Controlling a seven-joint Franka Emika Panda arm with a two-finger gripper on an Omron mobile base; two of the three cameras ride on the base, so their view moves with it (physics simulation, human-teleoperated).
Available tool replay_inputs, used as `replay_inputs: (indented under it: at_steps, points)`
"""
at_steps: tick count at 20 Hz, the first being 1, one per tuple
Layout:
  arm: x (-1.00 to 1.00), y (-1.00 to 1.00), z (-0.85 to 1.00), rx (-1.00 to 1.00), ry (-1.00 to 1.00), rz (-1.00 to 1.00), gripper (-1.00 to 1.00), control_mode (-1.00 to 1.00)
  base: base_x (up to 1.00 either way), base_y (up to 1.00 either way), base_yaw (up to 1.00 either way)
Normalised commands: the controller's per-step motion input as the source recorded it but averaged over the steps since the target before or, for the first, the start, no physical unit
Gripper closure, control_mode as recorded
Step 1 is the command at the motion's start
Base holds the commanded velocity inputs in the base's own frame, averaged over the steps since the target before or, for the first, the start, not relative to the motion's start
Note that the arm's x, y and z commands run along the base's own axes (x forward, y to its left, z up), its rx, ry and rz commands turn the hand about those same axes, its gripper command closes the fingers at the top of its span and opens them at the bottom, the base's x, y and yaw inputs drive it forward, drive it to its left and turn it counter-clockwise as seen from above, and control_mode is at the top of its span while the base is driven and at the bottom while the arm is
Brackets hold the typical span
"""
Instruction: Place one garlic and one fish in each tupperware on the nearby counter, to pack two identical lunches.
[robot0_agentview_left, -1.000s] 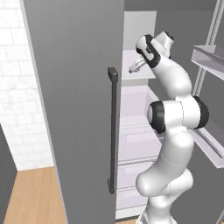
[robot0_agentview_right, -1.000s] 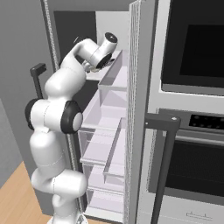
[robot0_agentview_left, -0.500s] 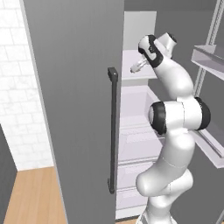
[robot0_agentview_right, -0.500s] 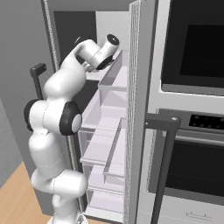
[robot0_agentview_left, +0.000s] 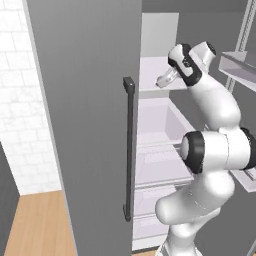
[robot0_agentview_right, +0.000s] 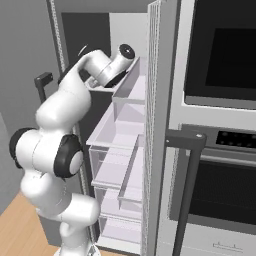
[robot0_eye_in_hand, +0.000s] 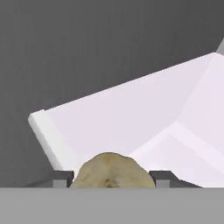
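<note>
two-finger gripper (robot0_eye_in_hand: 111, 180) | closed on the small knobbly beige garlic bulb (robot0_eye_in_hand: 110, 171), which is held between the dark finger tips (robot0_eye_in_hand: 61, 178) | above the pale fridge shelf (robot0_eye_in_hand: 131, 118)

garlic (robot0_eye_in_hand: 111, 171): I count one
fridge door handle (robot0_agentview_left: 129, 150): I count two
oven handle (robot0_agentview_right: 186, 190): I count one
</note>
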Motion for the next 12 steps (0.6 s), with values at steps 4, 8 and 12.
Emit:
replay_inputs:
  at_steps: [4,8,12]
  points:
    - [-0.87,0.02,0.07,-0.07,-0.03,0.0,1.0,-1.0,0.0,0.0,0.0]
    - [-1.0,0.0,0.2,-0.1,0.05,-0.01,1.0,-1.0,0.0,0.0,0.0]
    - [-1.0,-0.03,0.03,-0.04,0.11,-0.01,1.0,-1.0,0.0,0.0,0.0]
